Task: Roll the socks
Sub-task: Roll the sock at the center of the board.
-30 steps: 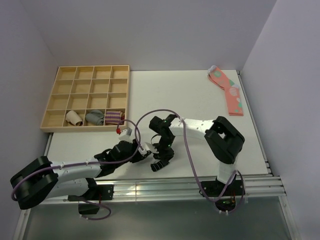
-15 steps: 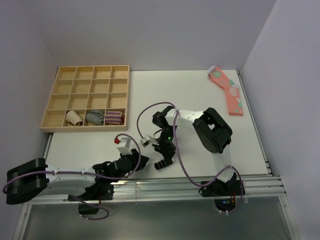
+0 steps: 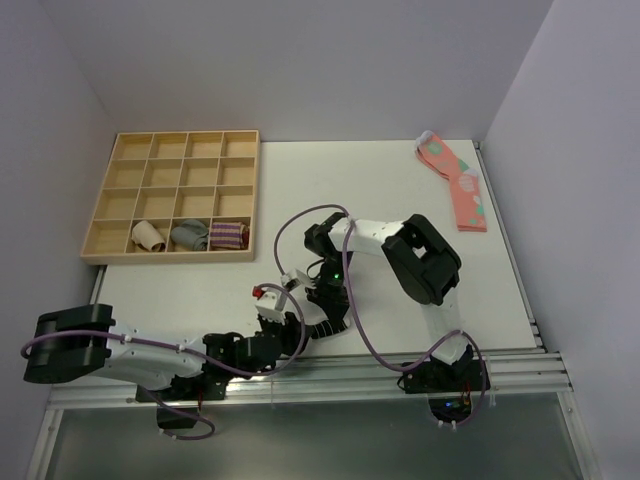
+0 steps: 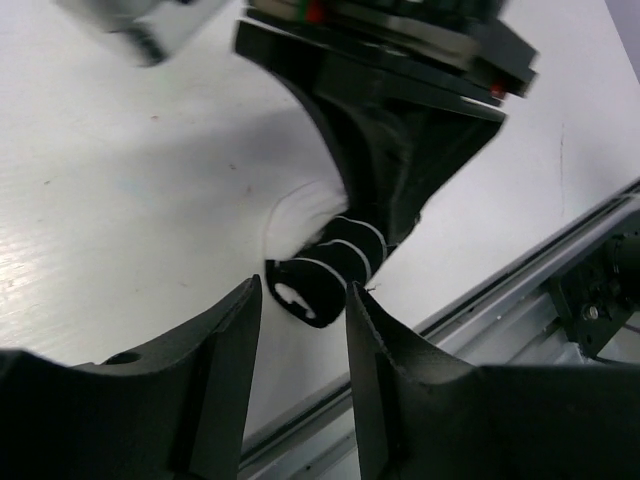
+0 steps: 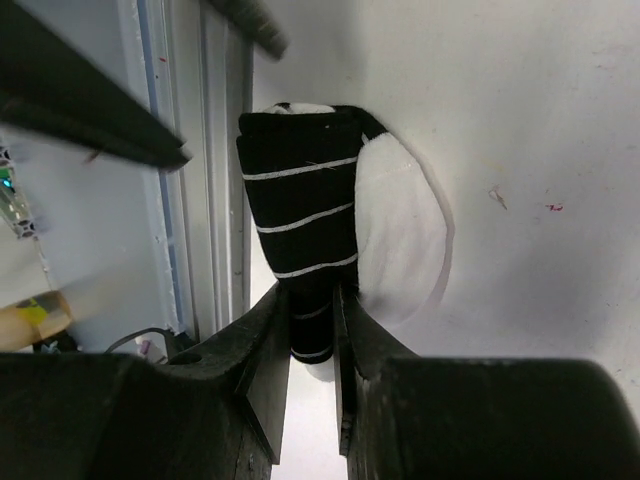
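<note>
The black socks (image 5: 298, 200) with thin white stripes form a roll with a white toe patch (image 5: 402, 232) beside it, on the white table near its front edge. My right gripper (image 5: 312, 305) is shut on the roll's near end. From above, the socks (image 3: 322, 326) hang just under the right gripper (image 3: 326, 308). My left gripper (image 4: 302, 292) is open, and the roll's white-trimmed end (image 4: 300, 292) sits right at its fingertips, untouched. From above, the left gripper (image 3: 296, 333) lies low, just left of the socks.
A wooden compartment tray (image 3: 170, 160) stands at the back left, with a beige roll (image 3: 148, 235), a grey roll (image 3: 188, 236) and a maroon striped bundle (image 3: 228, 235) in its front row. Pink socks (image 3: 456, 186) lie at the back right. A metal rail (image 3: 400, 365) runs along the front edge.
My left arm has swung down toward the front edge, its gripper now low beside the socks. My right arm folded its elbow in, still holding the socks at about the same spot.
</note>
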Tool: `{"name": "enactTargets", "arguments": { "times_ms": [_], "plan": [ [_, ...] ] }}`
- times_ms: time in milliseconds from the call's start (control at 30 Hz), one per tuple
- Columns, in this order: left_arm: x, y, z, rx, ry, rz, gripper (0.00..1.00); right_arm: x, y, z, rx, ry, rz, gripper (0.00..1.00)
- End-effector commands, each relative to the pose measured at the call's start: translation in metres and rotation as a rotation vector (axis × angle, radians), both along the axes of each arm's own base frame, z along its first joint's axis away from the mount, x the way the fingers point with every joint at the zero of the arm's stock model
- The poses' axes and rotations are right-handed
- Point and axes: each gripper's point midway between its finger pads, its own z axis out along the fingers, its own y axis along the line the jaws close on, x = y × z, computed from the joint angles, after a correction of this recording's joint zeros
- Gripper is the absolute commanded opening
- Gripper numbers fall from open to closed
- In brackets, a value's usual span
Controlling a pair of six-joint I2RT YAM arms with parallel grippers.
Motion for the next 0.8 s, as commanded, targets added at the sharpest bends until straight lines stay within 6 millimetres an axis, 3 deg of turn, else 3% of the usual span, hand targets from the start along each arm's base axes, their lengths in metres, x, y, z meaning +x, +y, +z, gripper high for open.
{"name": "enactTargets", "arguments": {
  "times_ms": [0, 400, 667, 767],
  "plan": [
    [0.0, -0.011, 0.017, 0.023, -0.07, -0.019, 0.45, 0.014, -0.004, -0.02, -0.052, -0.057, 0.013, 0.26],
    [-0.005, -0.016, -0.007, 0.061, -0.01, -0.05, 0.54, 0.017, -0.003, -0.023, -0.079, -0.053, -0.012, 0.25],
    [0.0, -0.02, -0.001, 0.104, -0.055, -0.085, 0.54, 0.018, -0.002, -0.026, -0.092, -0.049, -0.021, 0.25],
    [0.001, -0.027, 0.014, 0.134, -0.106, -0.109, 0.54, 0.018, -0.002, -0.026, -0.094, -0.049, -0.024, 0.25]
  ]
}}
